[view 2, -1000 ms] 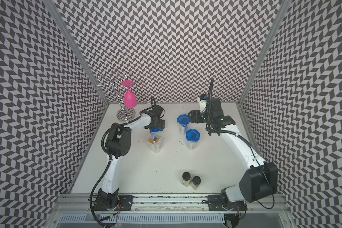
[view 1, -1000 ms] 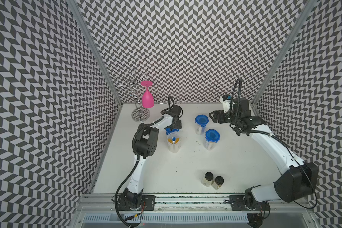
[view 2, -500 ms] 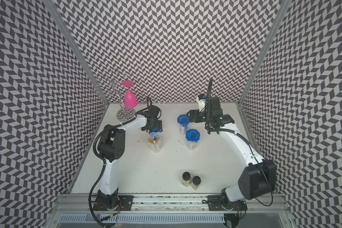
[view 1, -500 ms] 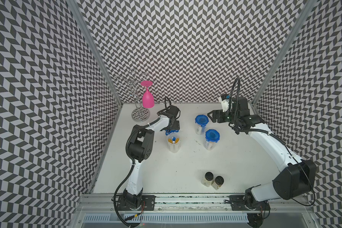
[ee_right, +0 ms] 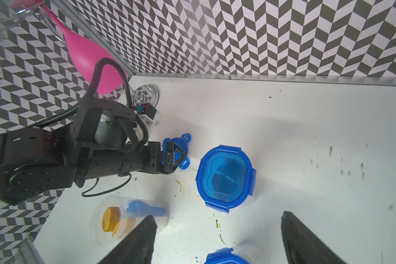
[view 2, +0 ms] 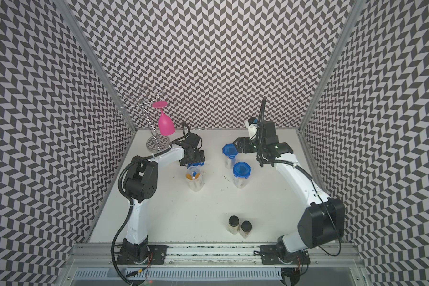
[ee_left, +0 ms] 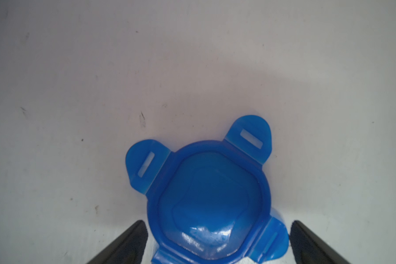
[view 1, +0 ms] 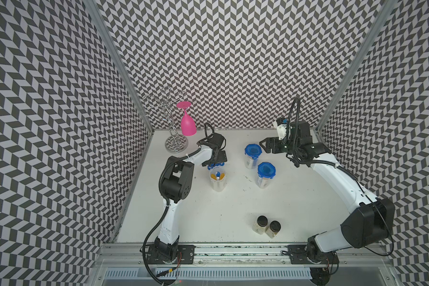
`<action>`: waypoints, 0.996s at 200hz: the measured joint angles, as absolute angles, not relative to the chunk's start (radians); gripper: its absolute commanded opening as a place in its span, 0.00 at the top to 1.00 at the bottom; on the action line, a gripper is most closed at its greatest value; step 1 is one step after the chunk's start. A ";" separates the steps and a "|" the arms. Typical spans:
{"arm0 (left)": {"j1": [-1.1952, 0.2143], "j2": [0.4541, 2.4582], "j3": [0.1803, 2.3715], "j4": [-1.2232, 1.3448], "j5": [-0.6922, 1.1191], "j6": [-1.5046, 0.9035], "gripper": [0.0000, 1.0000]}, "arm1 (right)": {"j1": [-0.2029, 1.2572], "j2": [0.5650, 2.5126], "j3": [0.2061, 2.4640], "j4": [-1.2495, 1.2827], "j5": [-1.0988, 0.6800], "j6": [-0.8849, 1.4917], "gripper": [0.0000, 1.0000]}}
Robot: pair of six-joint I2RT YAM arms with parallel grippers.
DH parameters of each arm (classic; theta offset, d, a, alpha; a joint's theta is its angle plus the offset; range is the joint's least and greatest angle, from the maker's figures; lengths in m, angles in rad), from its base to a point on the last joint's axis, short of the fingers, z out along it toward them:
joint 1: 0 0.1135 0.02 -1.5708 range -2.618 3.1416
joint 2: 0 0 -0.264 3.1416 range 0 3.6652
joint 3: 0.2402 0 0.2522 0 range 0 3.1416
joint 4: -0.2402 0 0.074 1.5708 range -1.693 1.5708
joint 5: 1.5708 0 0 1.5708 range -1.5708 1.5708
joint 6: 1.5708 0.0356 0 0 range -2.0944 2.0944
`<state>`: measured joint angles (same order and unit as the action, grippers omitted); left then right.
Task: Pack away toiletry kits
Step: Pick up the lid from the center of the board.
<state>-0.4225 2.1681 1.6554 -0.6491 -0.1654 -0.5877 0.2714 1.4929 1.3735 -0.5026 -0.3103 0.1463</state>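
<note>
- Presently the left arm (view 1: 176, 178) has swung its elbow slightly leftward over the last second. Its wrist has shifted only a little, at the far left of the surface (view 1: 208, 218).
- The left claw (ee_left: 218, 226) has stayed wide. Its jaws stand either side of the loose lid (ee_left: 212, 196), with no contact evident.
- The lid lies flat on the surface, just beyond the open tub (view 1: 217, 179), and has not moved.
- The open tub shows a gold-capped bottle (ee_right: 111, 219) and a toothbrush (ee_right: 146, 209) inside. It has no lid on.
- The far closed tub (view 1: 252, 154) and the near closed tub (view 1: 266, 173) stand to the right, unchanged and lidded.
- The right claw (ee_right: 218, 217) is wide and empty, just right of the far closed tub. It has barely moved.
- Judgement: two kits look finished. The step in hand is picking up the last lid.
- Judgement: the arm's shift reads as final alignment. The claw must next close on the rim or a tab.
- Risk: a flat lid may slide or tip out of the pinch.
</note>
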 measured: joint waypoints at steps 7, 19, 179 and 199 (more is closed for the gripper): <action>-0.422 2.172 1.655 -0.651 -0.168 -0.591 0.00 | 0.271 1.493 1.374 -0.503 -0.310 0.146 0.16; -0.422 2.174 1.655 -0.651 -0.170 -0.596 0.01 | 0.271 1.493 1.374 -0.502 -0.310 0.146 0.16; -0.415 2.214 1.682 -0.627 -0.208 -0.588 0.25 | 0.271 1.493 1.374 -0.502 -0.284 0.147 0.16; -0.414 2.214 1.689 -0.634 -0.208 -0.583 0.28 | 0.271 1.493 1.374 -0.502 -0.284 0.147 0.16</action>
